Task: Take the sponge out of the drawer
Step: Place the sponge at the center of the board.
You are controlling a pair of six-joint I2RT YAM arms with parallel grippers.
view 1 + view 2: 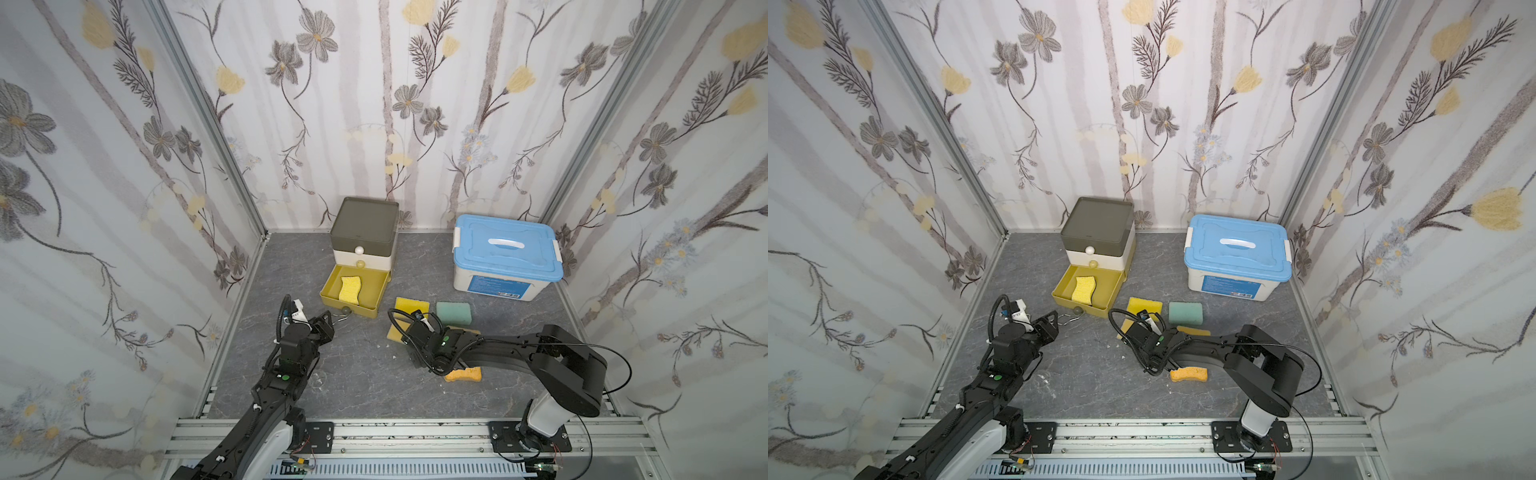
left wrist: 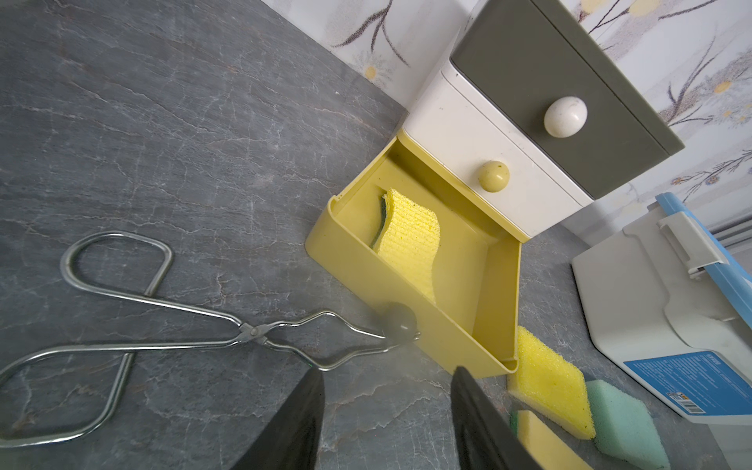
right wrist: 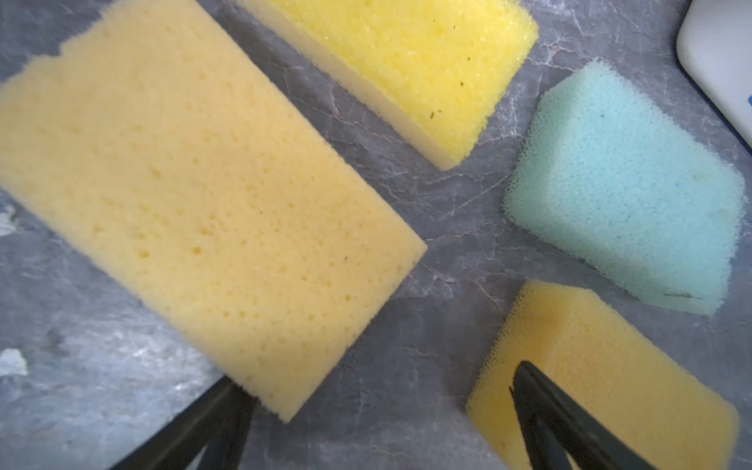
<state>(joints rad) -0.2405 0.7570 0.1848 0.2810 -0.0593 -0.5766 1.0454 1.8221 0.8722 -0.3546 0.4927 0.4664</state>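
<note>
Grey marbled tabletop [image 2: 162, 122]: tongs [image 2: 244, 331] lie unheld, tips parted at the knob [image 2: 401, 323] of the drawer [image 2: 354, 264]; the empty, part-open left gripper [image 2: 388, 378] could knock them while reaching for the sponge [image 2: 411, 240].

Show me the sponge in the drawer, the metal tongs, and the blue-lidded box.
sponge [image 2: 411, 240]: left wrist view, yellow face.
tongs [image 2: 249, 331]: left wrist view, pivot.
blue-lidded box [image 1: 507, 253]: in a top view, lid centre.

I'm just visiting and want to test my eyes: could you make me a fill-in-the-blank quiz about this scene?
The wavy sponge lies in the open drawer, which is the ____ one of the chest.
The storage box has a lid coloured ____.
The left hand holds ____.
Missing words: bottom; blue; nothing.
</note>
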